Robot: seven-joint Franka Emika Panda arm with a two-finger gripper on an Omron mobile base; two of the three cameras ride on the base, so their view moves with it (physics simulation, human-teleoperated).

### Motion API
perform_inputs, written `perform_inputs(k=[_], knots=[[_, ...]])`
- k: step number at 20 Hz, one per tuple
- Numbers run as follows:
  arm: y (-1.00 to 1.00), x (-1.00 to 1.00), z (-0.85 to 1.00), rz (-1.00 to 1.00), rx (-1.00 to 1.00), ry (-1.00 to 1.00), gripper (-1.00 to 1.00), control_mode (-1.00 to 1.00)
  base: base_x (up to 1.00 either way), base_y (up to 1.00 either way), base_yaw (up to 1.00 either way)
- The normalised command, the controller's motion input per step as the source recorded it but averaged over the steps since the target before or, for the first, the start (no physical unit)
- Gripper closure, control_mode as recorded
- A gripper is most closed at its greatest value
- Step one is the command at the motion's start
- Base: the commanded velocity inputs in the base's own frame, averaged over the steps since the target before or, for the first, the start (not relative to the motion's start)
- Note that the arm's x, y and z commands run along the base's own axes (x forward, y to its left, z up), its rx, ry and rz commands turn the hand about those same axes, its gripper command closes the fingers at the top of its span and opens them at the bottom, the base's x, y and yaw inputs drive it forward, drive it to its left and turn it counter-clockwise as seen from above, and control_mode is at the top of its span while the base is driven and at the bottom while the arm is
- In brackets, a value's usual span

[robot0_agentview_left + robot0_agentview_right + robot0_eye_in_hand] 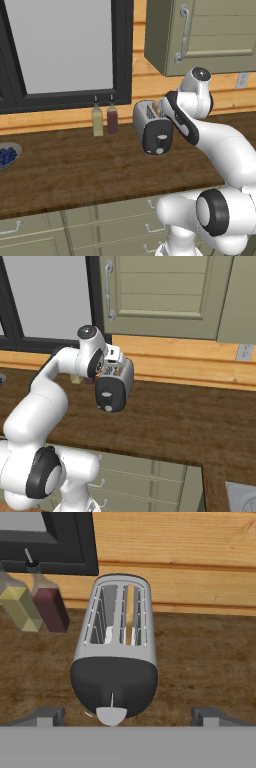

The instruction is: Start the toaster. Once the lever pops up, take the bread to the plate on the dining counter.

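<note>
The toaster (116, 657) stands on the dark wood surface (75, 170), close to the wooden wall behind it, with its black end turned toward me. In the hand view I look down into its two slots, and the bread (130, 614) sits deep in the right slot as a thin tan slice. The lever (111, 714) is a small pale knob low on the black end, with a thin slot above it. My gripper (127, 716) hangs above that end with its two fingers spread wide, one on each side of the toaster, and they touch nothing. I can read no words or brand on the toaster. Just left of it stand two bottles, a yellow bottle (97, 121) and a dark red bottle (112, 120), near each other. Far left, a bowl of blue berries (7, 155) sits at the edge. The surface in front of the toaster and to its right is bare.
</note>
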Motion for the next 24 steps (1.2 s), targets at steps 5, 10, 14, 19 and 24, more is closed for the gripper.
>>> perform_inputs(k=[5, 10, 14, 19, 24], knots=[[0.00, 0.00, 0.00, 0.00, 0.00, 0.00, -1.00, -1.00, 0.00, 0.00, 0.00], [0.00, 0.00, 0.00, 0.00, 0.00, 0.00, -1.00, -1.00, 0.00, 0.00, 0.00], [0.00, 0.00, 0.00, 0.00, 0.00, 0.00, -1.00, -1.00, 0.00, 0.00, 0.00], [0.00, 0.00, 0.00, 0.00, 0.00, 0.00, -1.00, -1.00, 0.00, 0.00, 0.00], [0.00, 0.00, 0.00, 0.00, 0.00, 0.00, -1.00, -1.00, 0.00, 0.00, 0.00]])
